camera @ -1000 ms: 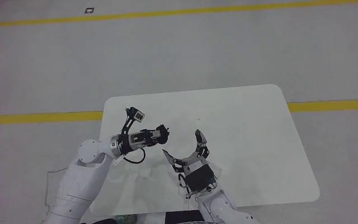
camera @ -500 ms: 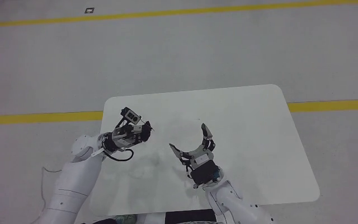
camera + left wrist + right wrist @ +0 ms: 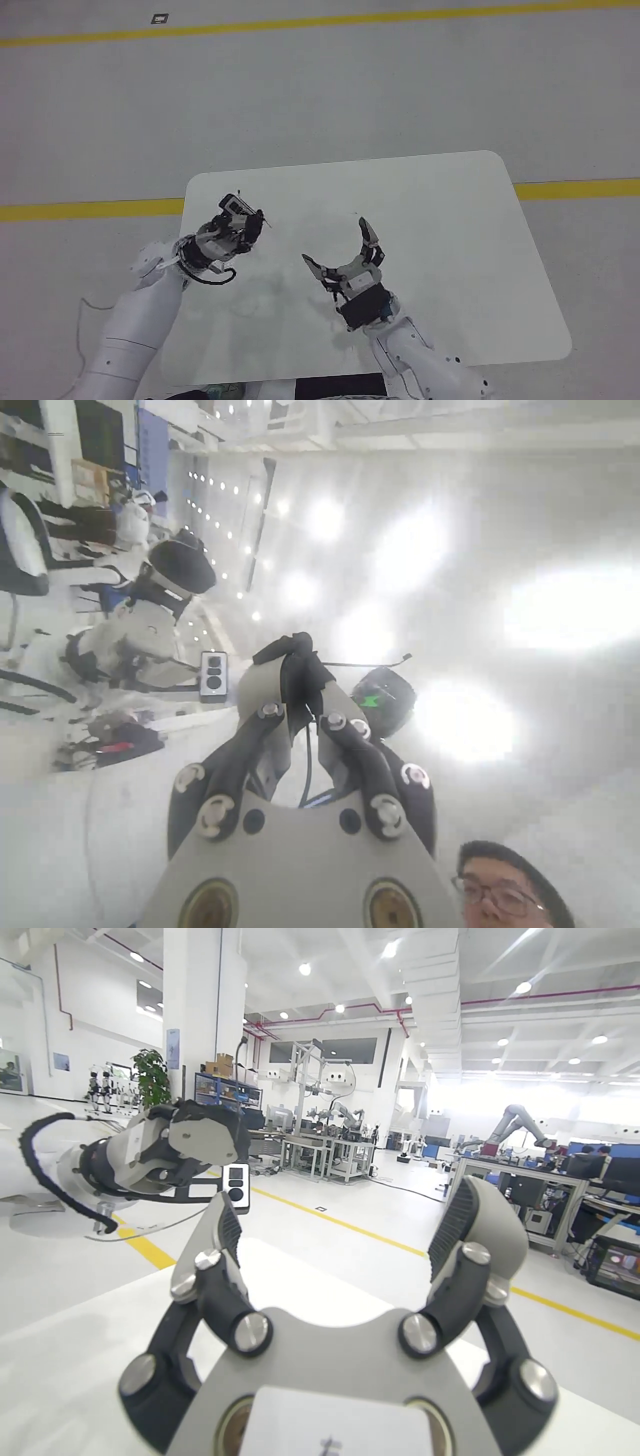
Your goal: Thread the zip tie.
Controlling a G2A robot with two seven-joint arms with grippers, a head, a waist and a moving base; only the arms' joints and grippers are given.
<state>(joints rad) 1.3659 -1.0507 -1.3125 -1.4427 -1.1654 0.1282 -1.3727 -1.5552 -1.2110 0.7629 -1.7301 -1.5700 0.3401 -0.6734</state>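
Top view, over left part of white table [image 3: 450, 200]: left gripper [image 3: 250, 228] pressed together, pinching thin black zip tie [image 3: 365, 663] up off the surface. Empty right gripper [image 3: 342, 262] spread wide, well apart. Likely trouble: strap twisting or slipping in so narrow a pinch; springy free end missing the small head during threading.

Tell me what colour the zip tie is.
Black. It shows best in the left wrist view, where the zip tie sticks out of the left end effector.

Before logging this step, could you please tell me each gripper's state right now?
Left gripper: closed on the zip tie.
Right gripper: open, empty.
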